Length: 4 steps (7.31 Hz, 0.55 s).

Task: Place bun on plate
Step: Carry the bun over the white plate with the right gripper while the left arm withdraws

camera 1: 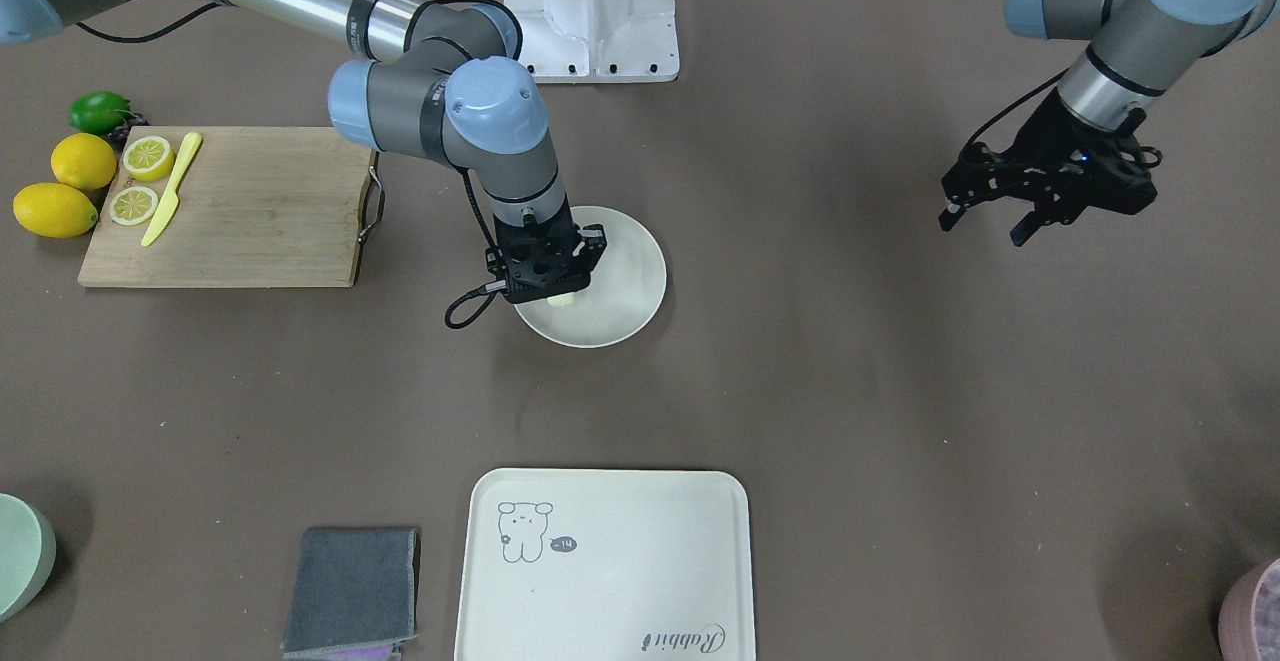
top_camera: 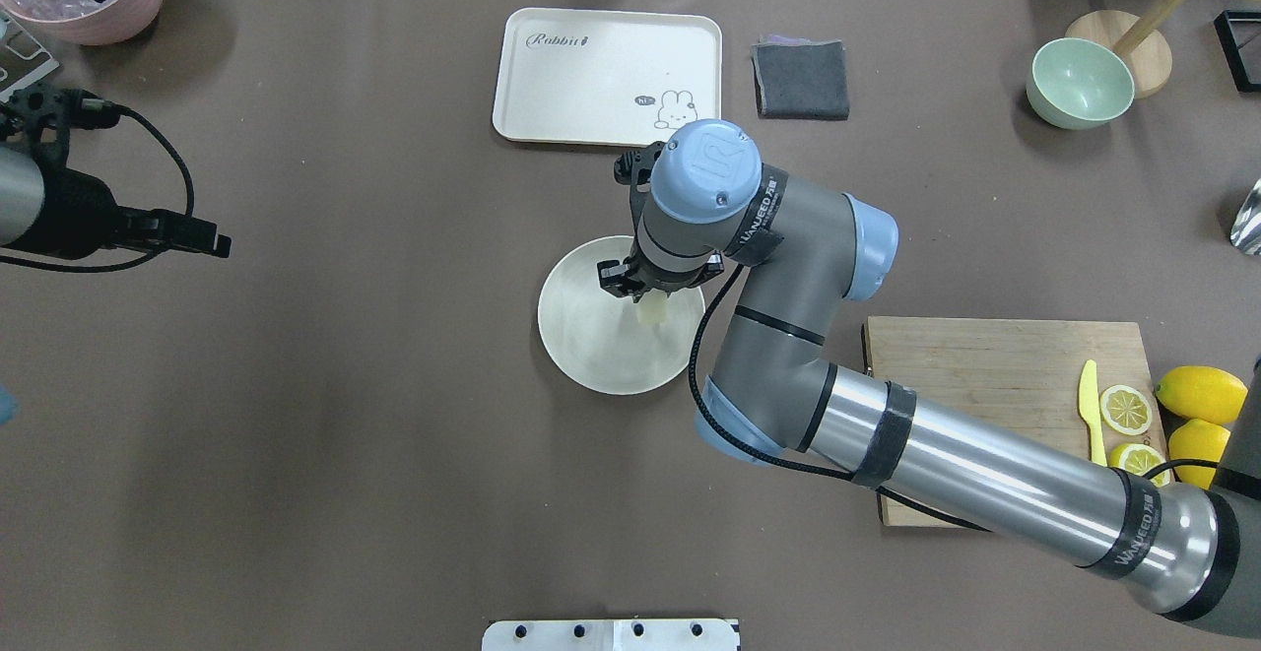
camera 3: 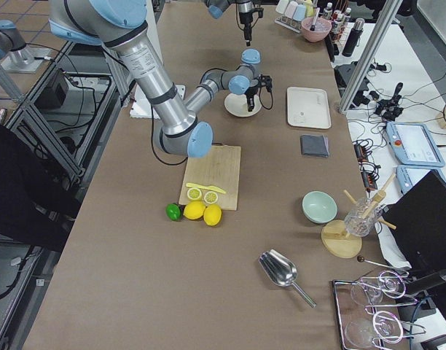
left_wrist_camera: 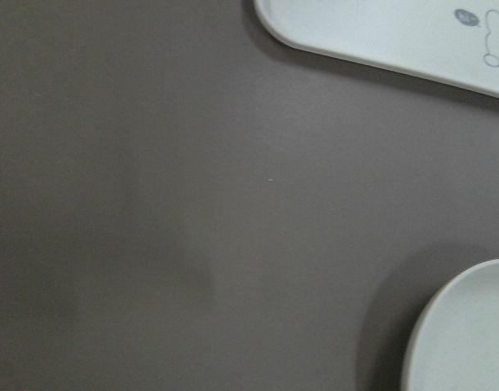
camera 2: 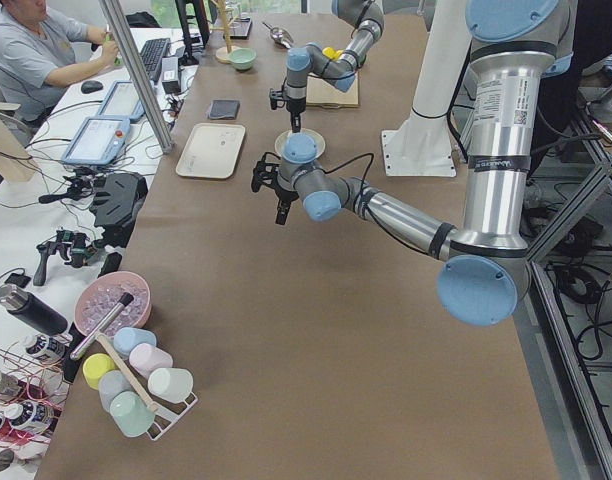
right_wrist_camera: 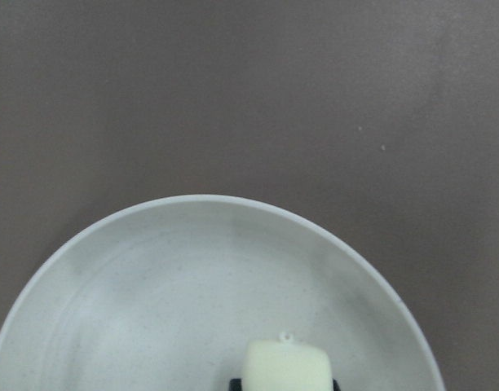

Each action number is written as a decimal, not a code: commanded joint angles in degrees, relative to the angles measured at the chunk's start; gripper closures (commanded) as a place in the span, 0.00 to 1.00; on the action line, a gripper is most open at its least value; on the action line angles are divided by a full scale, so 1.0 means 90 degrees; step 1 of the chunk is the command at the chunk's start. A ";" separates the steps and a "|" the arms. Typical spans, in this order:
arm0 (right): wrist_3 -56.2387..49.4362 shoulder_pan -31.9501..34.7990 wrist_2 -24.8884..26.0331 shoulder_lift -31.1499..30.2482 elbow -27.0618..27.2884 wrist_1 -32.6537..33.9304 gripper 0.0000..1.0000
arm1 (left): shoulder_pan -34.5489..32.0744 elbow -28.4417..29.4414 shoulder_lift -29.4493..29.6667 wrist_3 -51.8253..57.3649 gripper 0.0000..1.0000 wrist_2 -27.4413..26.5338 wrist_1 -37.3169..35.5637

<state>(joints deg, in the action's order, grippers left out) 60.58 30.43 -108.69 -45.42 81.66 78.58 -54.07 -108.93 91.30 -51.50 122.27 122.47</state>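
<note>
Brown cloth covers the whole bench (camera 1: pixel 800 391), and near its middle sits the round off-white plate (camera 1: pixel 630 266). The right claw (camera 1: pixel 558 293) hangs over that plate, pointing straight down, its jaws closed on the bun (right_wrist_camera: pixel 286 366). The wrist view shows a dark pad pressed against each side of the pale lump. The bun is inside the plate's rim, a little toward the robot's right of the plate's centre. From these views I cannot tell whether its underside touches the plate or hangs just above it. Only one rounded end of the bun shows below the claw, so its long axis cannot be judged.

What matters for the coming move is the vertical line: claw, bun and plate are stacked one under the other. Nothing needs to shift sideways. I judge that what remains is a short lowering, if any, and then parting the jaws. The risk is that the smooth bun sticks to a pad or rolls toward the rim on release.

The left claw (camera 1: pixel 985 224) hovers well apart, toward the bench's left end, with its fingers spread and nothing between them. The right arm is plainly the nearer one. The rabbit tray (camera 1: pixel 620 561) by the operators' edge and the wooden cutting board (camera 1: pixel 250 206) on the robot's right both lie apart from the plate.
</note>
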 commanded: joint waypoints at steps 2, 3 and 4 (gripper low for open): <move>0.0317 -0.0324 0.0192 0.0203 -0.0196 -0.0040 0.58 | -0.0174 -0.0045 -0.0066 0.0126 0.03 0.0076 -0.0004; 0.0329 -0.0363 0.0289 0.0184 -0.0216 -0.0137 0.56 | -0.0174 -0.0045 -0.0095 0.0126 0.03 0.0086 -0.0004; 0.0348 -0.0364 0.0319 0.0203 -0.0206 -0.0128 0.33 | -0.0174 -0.0045 -0.0095 0.0116 0.03 0.0086 -0.0004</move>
<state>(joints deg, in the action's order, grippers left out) 63.31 27.39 -106.36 -43.72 79.82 77.68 -55.59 -109.29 90.53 -50.39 123.02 122.43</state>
